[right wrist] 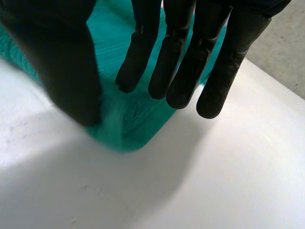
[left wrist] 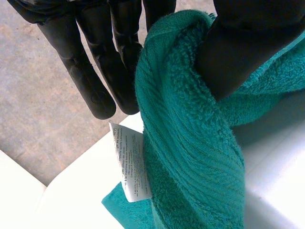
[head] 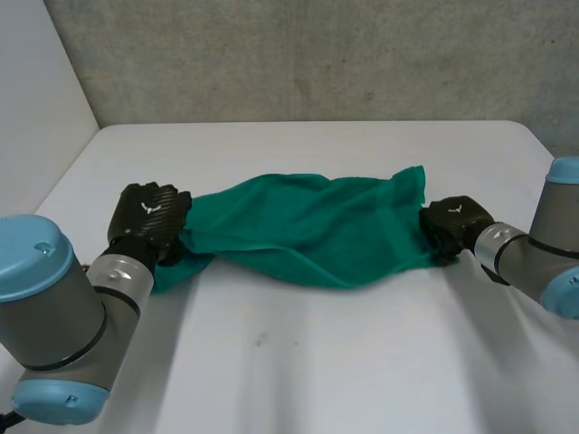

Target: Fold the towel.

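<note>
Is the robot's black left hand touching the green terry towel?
Touching. The left wrist view shows the thumb of the left hand pressed into the green terry towel, pinching it against the fingers.

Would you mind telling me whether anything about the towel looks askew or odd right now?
Yes: the towel is bunched into a rumpled band between the left hand and the right hand, not spread flat on the table. Its white care label sticks out just past the left hand's fingertips.
</note>
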`<control>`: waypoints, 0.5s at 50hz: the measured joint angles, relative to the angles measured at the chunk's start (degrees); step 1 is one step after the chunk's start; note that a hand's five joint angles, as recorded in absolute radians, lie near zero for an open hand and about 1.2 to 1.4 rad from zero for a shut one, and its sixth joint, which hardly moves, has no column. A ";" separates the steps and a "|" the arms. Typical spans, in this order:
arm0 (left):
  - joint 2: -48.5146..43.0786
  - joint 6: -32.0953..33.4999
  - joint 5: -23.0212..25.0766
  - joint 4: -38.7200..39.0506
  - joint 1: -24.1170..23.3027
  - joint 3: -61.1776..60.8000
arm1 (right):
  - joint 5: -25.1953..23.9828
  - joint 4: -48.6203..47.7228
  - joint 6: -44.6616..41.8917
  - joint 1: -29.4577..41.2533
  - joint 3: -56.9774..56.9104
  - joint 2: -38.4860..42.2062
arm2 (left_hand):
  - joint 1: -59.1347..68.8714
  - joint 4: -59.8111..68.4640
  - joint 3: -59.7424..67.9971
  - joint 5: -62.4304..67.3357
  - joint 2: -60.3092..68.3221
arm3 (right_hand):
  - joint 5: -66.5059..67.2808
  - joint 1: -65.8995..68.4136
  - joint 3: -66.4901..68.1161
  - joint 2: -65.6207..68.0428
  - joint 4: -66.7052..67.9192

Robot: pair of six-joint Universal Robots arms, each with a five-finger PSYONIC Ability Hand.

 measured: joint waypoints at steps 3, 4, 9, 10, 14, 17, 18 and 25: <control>-0.09 0.01 0.00 0.00 0.00 0.02 | 0.35 0.04 1.07 0.27 -0.85 -0.05 | 0.00 0.00 0.00 0.00 0.00 | 6.67 0.00 0.00 0.00 0.01; -0.11 0.01 0.00 0.00 0.00 0.02 | 0.45 0.07 1.43 0.37 -1.15 -0.08 | 0.00 0.00 0.00 0.00 0.00 | 10.02 0.00 0.00 0.00 0.01; -0.16 0.01 -0.05 0.00 0.00 -0.01 | 0.70 0.34 2.76 0.80 -2.23 -0.13 | 0.00 0.00 0.00 0.00 0.00 | 12.72 -0.68 -0.57 -0.87 -0.58; -0.16 0.01 -0.06 0.00 0.00 -0.02 | 0.69 0.38 2.82 0.88 -2.27 -0.11 | 0.00 0.00 0.00 0.00 0.00 | 12.72 -0.68 -0.57 -0.87 -0.58; -0.16 0.01 -0.12 0.00 0.00 -0.09 | 0.64 0.51 2.73 1.28 -2.23 0.04 | 0.00 0.00 0.00 0.00 0.00 | 5.09 -12.91 -16.12 -15.67 -16.56; -0.16 0.01 -0.16 0.00 0.03 -0.14 | 0.61 0.56 2.54 1.43 -2.06 0.35 | 0.00 0.00 0.00 0.00 0.00 | -1.49 -18.23 -22.67 -22.34 -23.15; -0.16 0.01 -0.16 0.00 0.03 -0.15 | 0.60 0.59 2.45 1.47 -1.97 0.55 | 0.00 0.00 0.00 0.00 0.00 | -2.59 -18.85 -23.51 -23.18 -24.09; -0.14 0.00 -0.14 0.00 0.02 -0.30 | 0.63 1.00 2.20 1.38 -1.53 1.42 | 0.00 0.00 0.00 0.00 0.00 | -3.23 -19.04 -23.87 -23.41 -24.55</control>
